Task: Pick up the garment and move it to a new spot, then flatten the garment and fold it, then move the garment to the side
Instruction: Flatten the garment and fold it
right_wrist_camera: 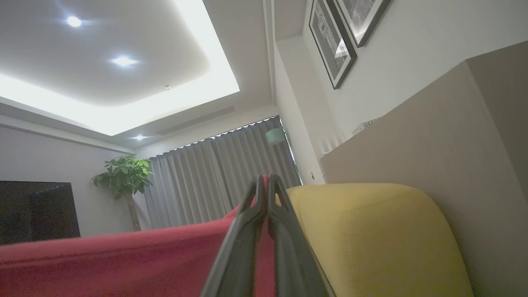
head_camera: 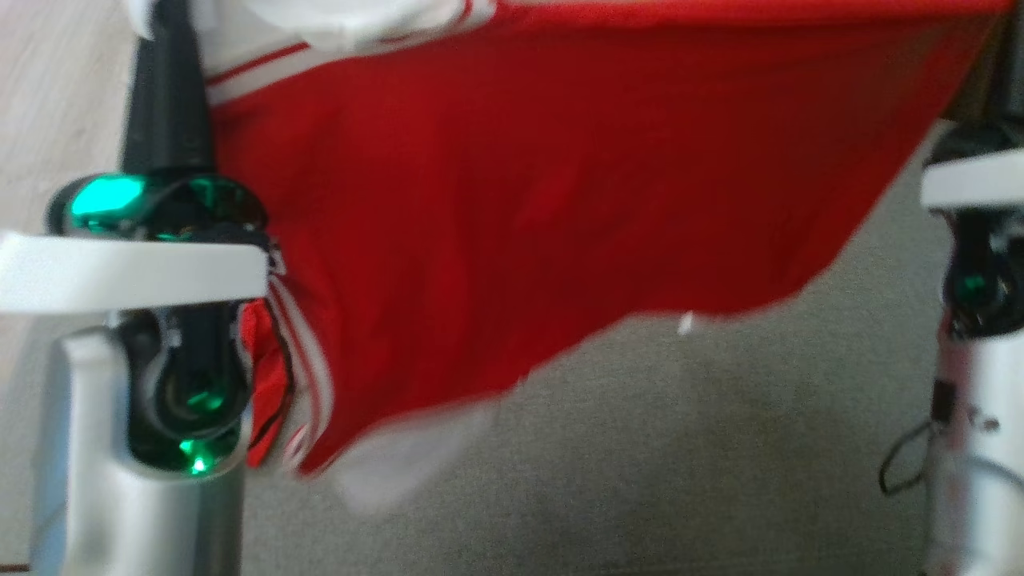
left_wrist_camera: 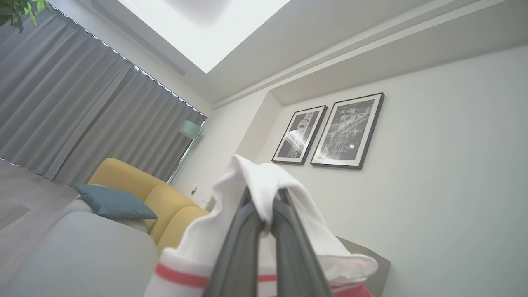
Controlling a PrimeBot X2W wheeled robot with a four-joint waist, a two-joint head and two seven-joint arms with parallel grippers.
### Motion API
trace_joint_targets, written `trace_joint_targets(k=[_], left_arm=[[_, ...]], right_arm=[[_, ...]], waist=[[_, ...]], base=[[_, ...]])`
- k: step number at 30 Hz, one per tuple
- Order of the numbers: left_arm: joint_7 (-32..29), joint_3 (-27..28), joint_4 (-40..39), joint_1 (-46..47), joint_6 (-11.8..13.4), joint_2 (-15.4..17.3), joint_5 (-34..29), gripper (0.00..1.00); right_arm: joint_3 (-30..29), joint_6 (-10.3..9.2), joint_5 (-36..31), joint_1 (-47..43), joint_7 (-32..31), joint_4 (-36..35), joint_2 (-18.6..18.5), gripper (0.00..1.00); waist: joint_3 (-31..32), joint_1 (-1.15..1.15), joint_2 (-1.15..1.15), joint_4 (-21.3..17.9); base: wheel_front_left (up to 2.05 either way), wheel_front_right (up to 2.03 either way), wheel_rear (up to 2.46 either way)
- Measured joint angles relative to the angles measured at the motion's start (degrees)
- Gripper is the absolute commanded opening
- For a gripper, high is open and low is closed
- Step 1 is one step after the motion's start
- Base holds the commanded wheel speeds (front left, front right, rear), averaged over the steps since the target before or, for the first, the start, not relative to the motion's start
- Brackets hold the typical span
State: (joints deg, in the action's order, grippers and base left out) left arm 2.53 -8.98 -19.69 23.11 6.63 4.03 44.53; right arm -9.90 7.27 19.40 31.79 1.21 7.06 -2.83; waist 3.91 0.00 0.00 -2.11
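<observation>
The garment (head_camera: pixel 520 184) is red with white striped trim. It hangs spread out in the air between my two grippers, above a grey surface (head_camera: pixel 688 456), and its lower edge sags down to the left. My left gripper (left_wrist_camera: pixel 264 193) is shut on the white striped end of the garment (left_wrist_camera: pixel 255 177), which drapes over its fingertips. In the head view the dark left fingers (head_camera: pixel 166 88) rise beside the white trim at the top left. My right gripper (right_wrist_camera: pixel 264 183) is shut on the red edge of the garment (right_wrist_camera: pixel 123 255), which stretches away to the left of that view.
A yellow sofa (left_wrist_camera: pixel 136 187) with a blue cushion (left_wrist_camera: pixel 113 202) stands by grey curtains (left_wrist_camera: pixel 82 111). A yellow backrest (right_wrist_camera: pixel 371 231) and a wooden panel (right_wrist_camera: pixel 433 136) are close to my right gripper. Pale wood floor (head_camera: pixel 48 88) lies to the left.
</observation>
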Motion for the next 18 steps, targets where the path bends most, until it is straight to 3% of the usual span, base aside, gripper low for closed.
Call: trace_joint_targets(k=[4,9,14,18], left_arm=[[-2.9,0.6,-5.1,0.0,3.1,0.2,0.2,0.00],[-6.4,0.3,-4.3,3.4,4.0,2.2,-0.7,0.00],[-9.5,0.9,6.7,12.8,4.4,3.4,-0.5,0.00],[-8.2,0.5,21.4,26.2,0.8,6.5,-3.6,0.00]], right_arm=[[-0.7,0.00,1.5,-4.8,-3.7,-5.7,0.0,0.00],[-1.6,0.00,0.7,-4.9,-8.6,-9.1,0.0,0.00],[-2.6,0.00,-1.2,4.0,-11.9,-3.9,0.0,0.00],[-2.0,0.00,-3.9,18.8,-10.9,6.3,-0.1,0.00]], waist=[[0.1,0.00,0.00,-1.0],[-1.8,0.00,0.00,-1.5],[-6.3,0.00,0.00,-1.9],[-12.1,0.00,0.00,-1.8]], base=[[0.00,0.00,0.00],[0.00,0.00,0.00],[0.00,0.00,0.00],[0.00,0.00,0.00]])
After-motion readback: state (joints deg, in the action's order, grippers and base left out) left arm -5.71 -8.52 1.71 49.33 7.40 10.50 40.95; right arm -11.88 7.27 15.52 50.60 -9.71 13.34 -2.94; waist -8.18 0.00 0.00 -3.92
